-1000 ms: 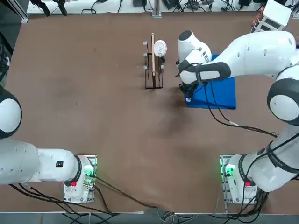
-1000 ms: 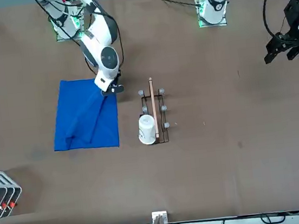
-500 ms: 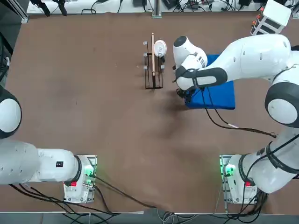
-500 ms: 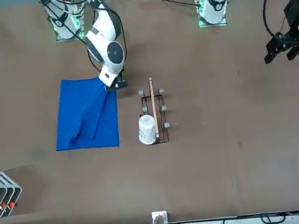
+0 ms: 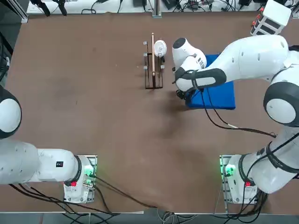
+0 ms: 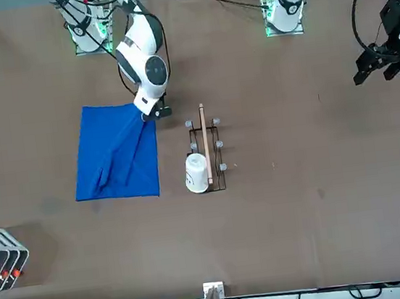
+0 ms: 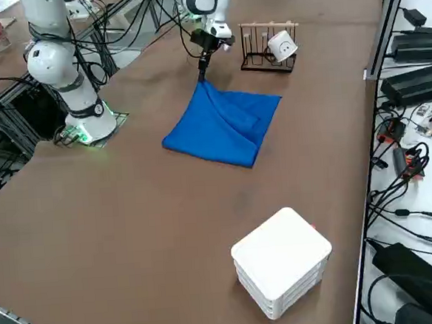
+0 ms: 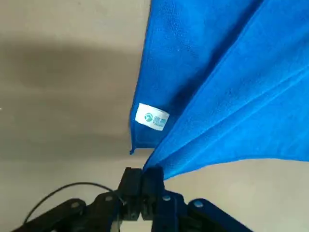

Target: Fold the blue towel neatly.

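One corner of the blue towel (image 6: 116,154) pinched between the pressed-together fingers (image 8: 153,180) of the right gripper (image 6: 150,113), lifted just above the table (image 6: 299,181). Spread on the robot's right half of the table, just beside the small wooden rack (image 6: 206,149), apart from it. Long axis running from the robot's side toward the far edge, ridges fanning out from the raised corner nearest the robot and rack. White tag (image 8: 152,117) showing on the layer beneath that corner. Holding one white cup (image 6: 197,172) tipped on its side: the rack. Near the far right table edge, a white stacked box (image 7: 282,261).
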Robot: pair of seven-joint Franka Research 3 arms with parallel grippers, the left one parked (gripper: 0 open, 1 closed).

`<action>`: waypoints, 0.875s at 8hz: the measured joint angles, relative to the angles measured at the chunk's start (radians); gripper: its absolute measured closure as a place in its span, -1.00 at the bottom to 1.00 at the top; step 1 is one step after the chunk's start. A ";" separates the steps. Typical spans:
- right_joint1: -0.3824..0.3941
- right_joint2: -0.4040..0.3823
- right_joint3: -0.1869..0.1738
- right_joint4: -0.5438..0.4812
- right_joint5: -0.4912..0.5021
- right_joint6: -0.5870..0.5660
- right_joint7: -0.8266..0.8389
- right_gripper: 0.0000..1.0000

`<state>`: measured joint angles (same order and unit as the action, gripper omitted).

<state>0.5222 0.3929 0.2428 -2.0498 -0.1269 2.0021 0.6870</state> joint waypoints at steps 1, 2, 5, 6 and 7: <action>0.004 0.005 0.000 0.002 0.000 0.003 0.002 0.95; 0.009 0.007 0.000 0.004 0.000 0.007 0.004 0.95; 0.013 0.011 -0.001 0.007 0.000 0.014 0.007 0.95; 0.014 0.017 -0.001 0.008 0.000 0.014 0.007 0.95; 0.015 0.025 -0.001 0.010 0.000 0.014 0.007 0.95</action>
<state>0.5371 0.4182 0.2417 -2.0401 -0.1273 2.0164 0.6939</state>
